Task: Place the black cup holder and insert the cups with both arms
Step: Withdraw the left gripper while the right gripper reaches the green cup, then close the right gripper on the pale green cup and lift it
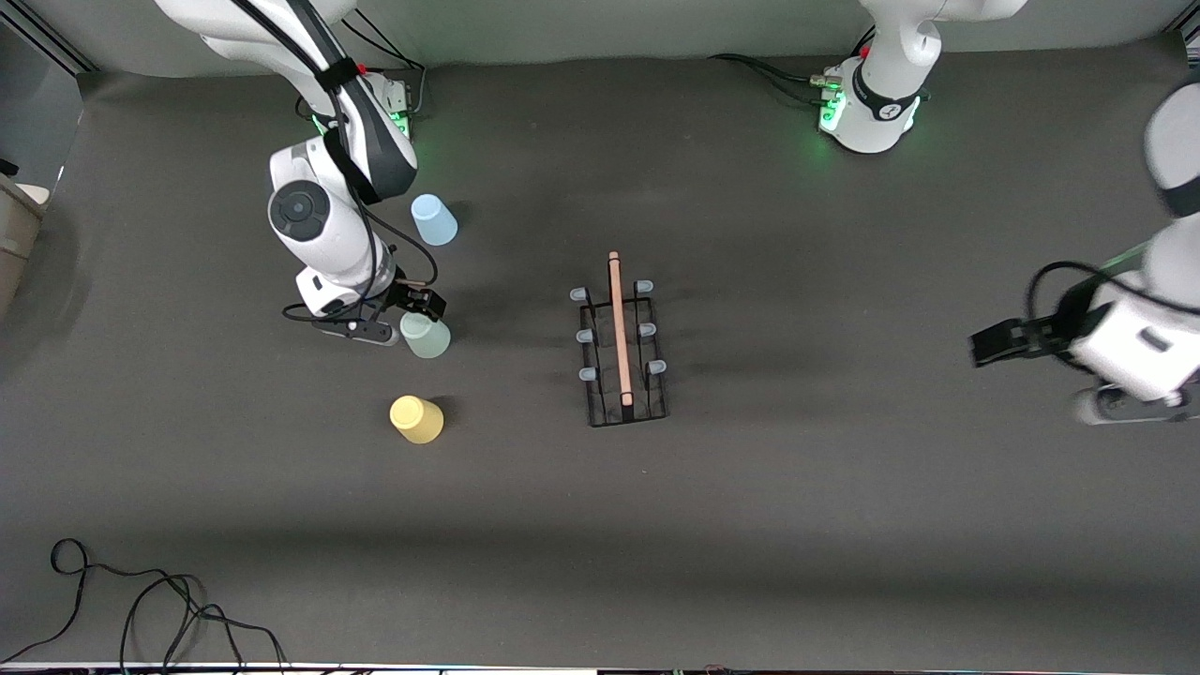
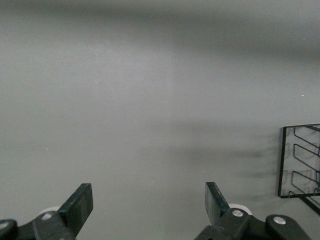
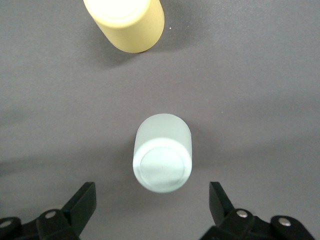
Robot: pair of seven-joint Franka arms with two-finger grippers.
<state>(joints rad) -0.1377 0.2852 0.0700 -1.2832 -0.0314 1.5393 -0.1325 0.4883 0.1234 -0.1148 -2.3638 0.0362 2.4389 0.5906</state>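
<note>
The black cup holder (image 1: 619, 342) stands mid-table, its wooden rod handle along the top and its pegs bare. One wire end of it shows in the left wrist view (image 2: 300, 160). The pale blue cup (image 1: 434, 219), pale green cup (image 1: 426, 335) and yellow cup (image 1: 417, 419) stand base up toward the right arm's end. My right gripper (image 1: 412, 307) is open and empty, just above the green cup (image 3: 162, 152) and not touching it, with the yellow cup (image 3: 127, 22) close by. My left gripper (image 1: 984, 345) is open and empty (image 2: 149, 200) over bare table at the left arm's end.
Loose black cables (image 1: 141, 600) lie at the table's near edge toward the right arm's end. A pale box (image 1: 14, 234) sits off the table at that end. The dark mat (image 1: 797, 487) covers the whole table.
</note>
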